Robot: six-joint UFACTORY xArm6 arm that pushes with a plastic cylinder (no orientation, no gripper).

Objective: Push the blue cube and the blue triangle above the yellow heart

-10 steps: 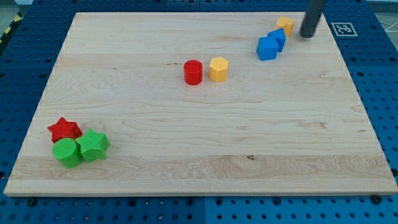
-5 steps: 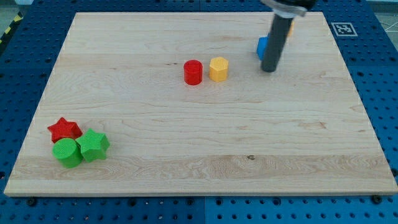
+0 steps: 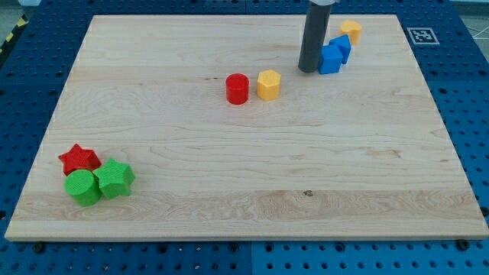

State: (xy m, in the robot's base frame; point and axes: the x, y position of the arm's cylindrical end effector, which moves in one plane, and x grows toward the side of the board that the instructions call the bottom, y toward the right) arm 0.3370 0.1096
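My tip (image 3: 308, 70) stands at nine o'clock of the blue cube (image 3: 329, 59), just beside it; contact is unclear. The blue triangle (image 3: 341, 46) and the partly hidden yellow heart (image 3: 351, 30) trail toward one o'clock. No pincer shows.

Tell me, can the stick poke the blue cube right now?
Probably yes. My tip sits just at the view's left of the blue cube, with nothing between them. The blue triangle and a yellow block lie behind the cube, toward the view's upper right.
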